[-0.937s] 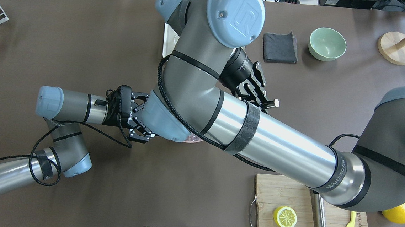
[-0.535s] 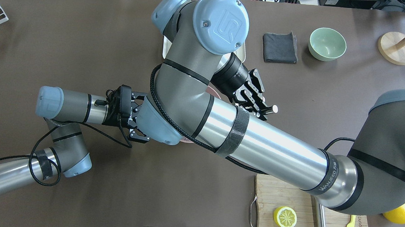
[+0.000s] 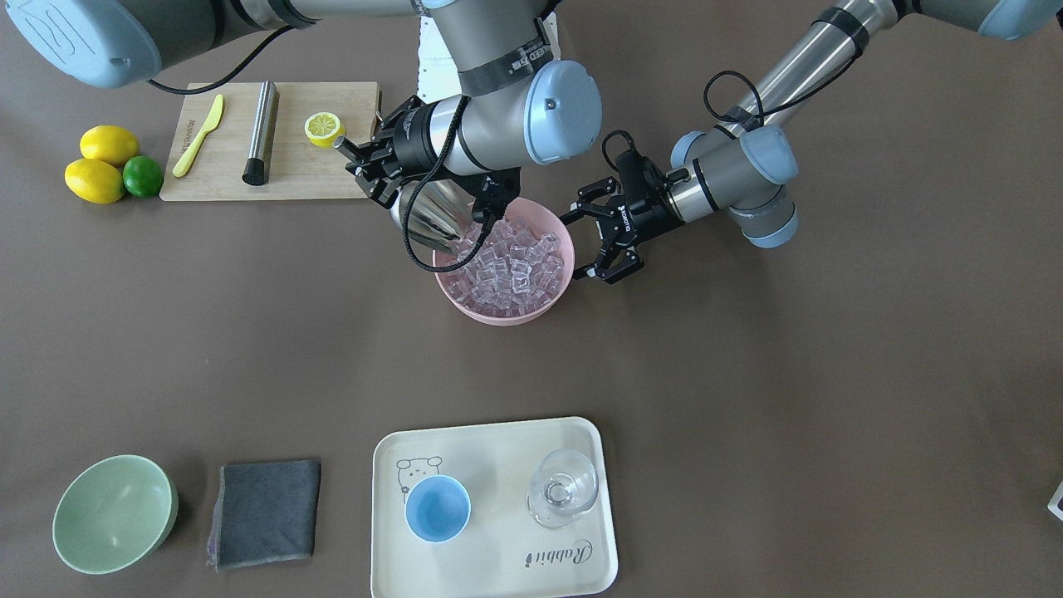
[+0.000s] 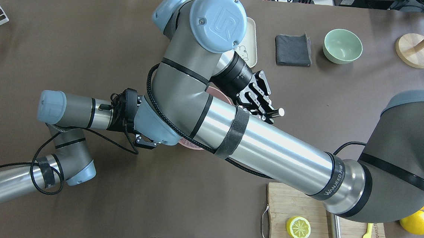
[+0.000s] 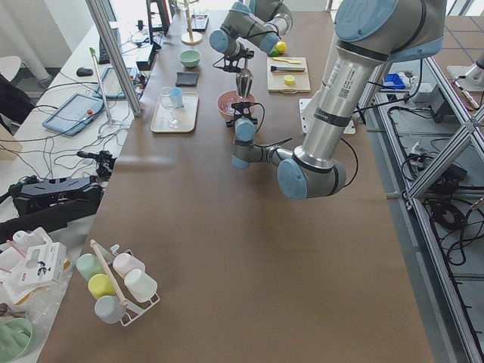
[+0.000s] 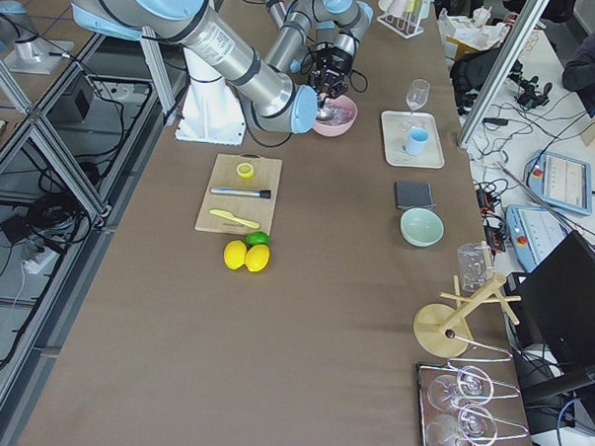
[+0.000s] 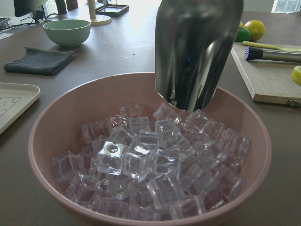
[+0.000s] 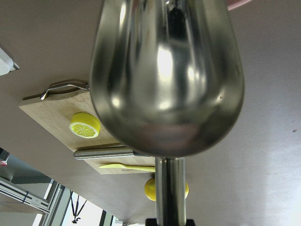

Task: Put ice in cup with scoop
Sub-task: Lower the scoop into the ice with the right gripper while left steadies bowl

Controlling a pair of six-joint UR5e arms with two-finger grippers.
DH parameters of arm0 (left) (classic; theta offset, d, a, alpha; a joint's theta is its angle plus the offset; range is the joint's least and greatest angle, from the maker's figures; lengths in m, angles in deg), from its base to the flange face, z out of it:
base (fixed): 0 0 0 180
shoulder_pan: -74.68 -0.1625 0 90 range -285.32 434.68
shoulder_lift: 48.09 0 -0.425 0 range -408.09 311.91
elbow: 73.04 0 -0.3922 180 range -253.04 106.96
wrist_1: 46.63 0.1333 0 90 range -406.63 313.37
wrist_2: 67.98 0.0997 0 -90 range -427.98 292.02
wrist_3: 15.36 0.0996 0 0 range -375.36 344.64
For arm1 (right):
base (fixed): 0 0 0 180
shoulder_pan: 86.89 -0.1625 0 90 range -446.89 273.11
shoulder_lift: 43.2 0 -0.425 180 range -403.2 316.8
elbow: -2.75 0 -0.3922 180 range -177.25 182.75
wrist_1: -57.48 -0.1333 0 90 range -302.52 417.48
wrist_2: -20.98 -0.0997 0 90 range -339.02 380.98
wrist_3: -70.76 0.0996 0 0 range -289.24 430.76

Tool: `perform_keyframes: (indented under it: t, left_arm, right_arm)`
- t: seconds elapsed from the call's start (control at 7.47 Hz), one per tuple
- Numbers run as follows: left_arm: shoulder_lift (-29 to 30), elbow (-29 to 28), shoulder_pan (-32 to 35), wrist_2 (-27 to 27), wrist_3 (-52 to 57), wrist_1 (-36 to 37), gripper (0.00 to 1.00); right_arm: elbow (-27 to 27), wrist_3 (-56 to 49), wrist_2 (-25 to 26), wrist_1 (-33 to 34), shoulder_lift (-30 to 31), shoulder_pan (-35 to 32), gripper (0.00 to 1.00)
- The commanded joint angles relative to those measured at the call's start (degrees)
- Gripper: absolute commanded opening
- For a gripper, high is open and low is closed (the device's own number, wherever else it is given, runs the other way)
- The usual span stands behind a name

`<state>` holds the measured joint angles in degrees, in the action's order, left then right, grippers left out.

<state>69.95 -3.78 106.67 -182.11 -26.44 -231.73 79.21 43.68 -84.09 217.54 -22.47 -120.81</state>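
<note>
Front-facing: right tool [image 3: 372, 169] angles scoop [image 3: 432, 218], apparently touching ice [image 3: 516, 267].

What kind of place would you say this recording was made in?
Probably a robotics lab staged as a drinks counter: aluminium posts frame the brown table, tablets lie on a side bench, and props include a cutting board and a pink bowl of ice.

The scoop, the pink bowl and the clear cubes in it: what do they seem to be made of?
The scoop looks like polished metal, probably stainless steel: it is mirror-bright and reflects its surroundings. The pink bowl is opaque, evenly coloured and matte, so likely plastic or melamine, though ceramic cannot be ruled out. The cubes are clear and glassy with crisp edges. They could be real ice or acrylic, and the pictures cannot settle which.
</note>
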Motion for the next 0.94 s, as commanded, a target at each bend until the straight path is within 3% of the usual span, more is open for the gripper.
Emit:
perform_keyframes:
  t: [0.0, 0.8]
  left_arm:
    - [0.0, 0.0, 0.0, 0.1, 0.0, 0.0, 0.97]
    - [0.1, 0.0, 0.0, 0.4, -0.1, -0.1, 0.97]
  right_arm:
    - [-2.8, 0.5, 0.0, -1.8, -0.7, 0.1, 0.00]
    - [-4.9, 2.9, 0.2, -5.7, -0.9, 1.1, 0.00]
